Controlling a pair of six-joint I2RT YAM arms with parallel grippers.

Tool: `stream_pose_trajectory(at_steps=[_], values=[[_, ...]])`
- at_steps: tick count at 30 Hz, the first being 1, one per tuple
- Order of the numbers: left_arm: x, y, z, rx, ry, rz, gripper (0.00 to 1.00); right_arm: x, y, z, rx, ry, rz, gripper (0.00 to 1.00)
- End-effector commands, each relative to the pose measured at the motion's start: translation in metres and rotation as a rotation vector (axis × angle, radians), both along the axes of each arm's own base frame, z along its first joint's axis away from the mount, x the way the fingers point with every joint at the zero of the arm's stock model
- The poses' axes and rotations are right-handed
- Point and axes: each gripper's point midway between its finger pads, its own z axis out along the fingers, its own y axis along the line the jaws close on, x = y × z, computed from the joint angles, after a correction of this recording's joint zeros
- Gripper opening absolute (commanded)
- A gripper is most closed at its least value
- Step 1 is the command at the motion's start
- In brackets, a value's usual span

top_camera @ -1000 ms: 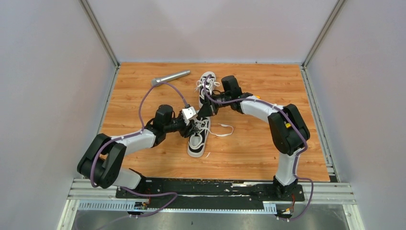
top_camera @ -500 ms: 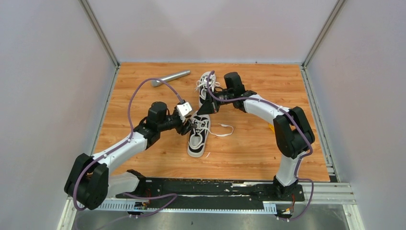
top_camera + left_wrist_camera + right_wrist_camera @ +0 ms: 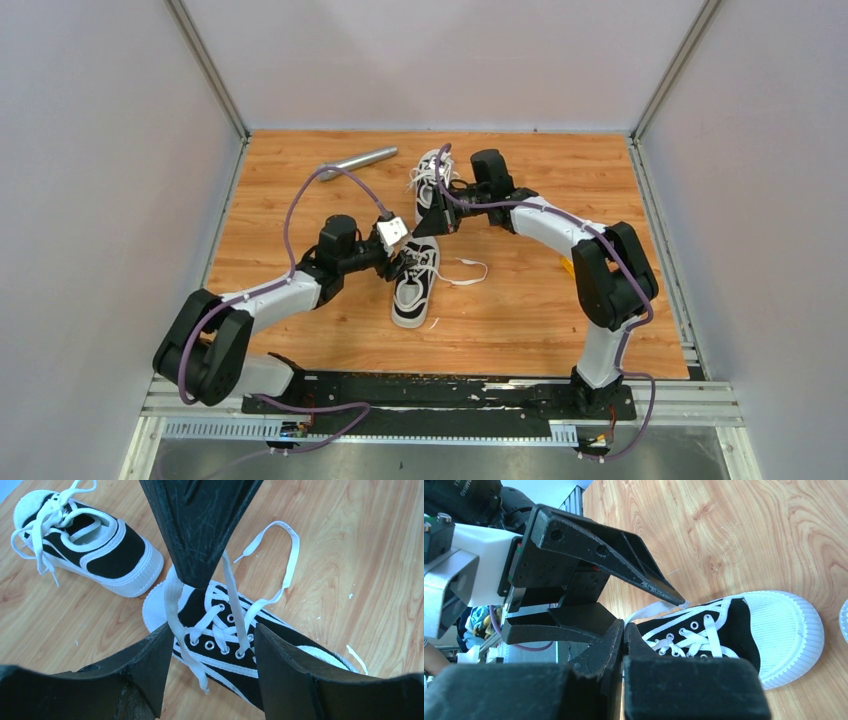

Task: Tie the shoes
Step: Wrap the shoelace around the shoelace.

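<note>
Two black-and-white shoes lie on the wooden table. The near shoe (image 3: 413, 285) (image 3: 280, 645) (image 3: 734, 630) has loose white laces. My right gripper (image 3: 422, 228) (image 3: 625, 624) hangs just above its tongue, shut on the lace (image 3: 172, 605), which runs up from the eyelets to its tip. My left gripper (image 3: 402, 262) (image 3: 214, 628) is open and straddles the same eyelets. One lace end dangles beside its left finger (image 3: 145, 665), and nothing is held. The far shoe (image 3: 432, 178) (image 3: 100, 545) lies apart, its laces bunched on top.
A silver metal rod (image 3: 357, 160) lies at the back left of the table. A loop of lace (image 3: 465, 270) (image 3: 285, 555) trails onto the wood to the right of the near shoe. Grey walls close in the table on three sides.
My left gripper's jaws have spread wider. The left arm shifted at the elbow, but its gripper stayed over the near shoe. The right gripper stayed shut on the lace, barely moving.
</note>
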Motion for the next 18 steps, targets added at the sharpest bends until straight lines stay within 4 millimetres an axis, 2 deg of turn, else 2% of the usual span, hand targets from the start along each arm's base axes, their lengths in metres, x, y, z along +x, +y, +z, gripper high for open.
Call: stream_pose_trajectory(at_steps=[1, 7, 18], values=[[0.003, -0.011, 0.013, -0.071, -0.054, -0.021, 0.66, 0.011, 0.0, 0.026, 0.049, -0.025, -0.041, 0.0], [-0.005, -0.014, -0.002, -0.061, -0.022, -0.066, 0.6, 0.016, -0.002, 0.028, 0.061, 0.026, -0.081, 0.0], [-0.007, -0.024, -0.006, -0.092, 0.02, -0.104, 0.48, 0.017, -0.002, 0.025, 0.059, 0.041, -0.091, 0.0]])
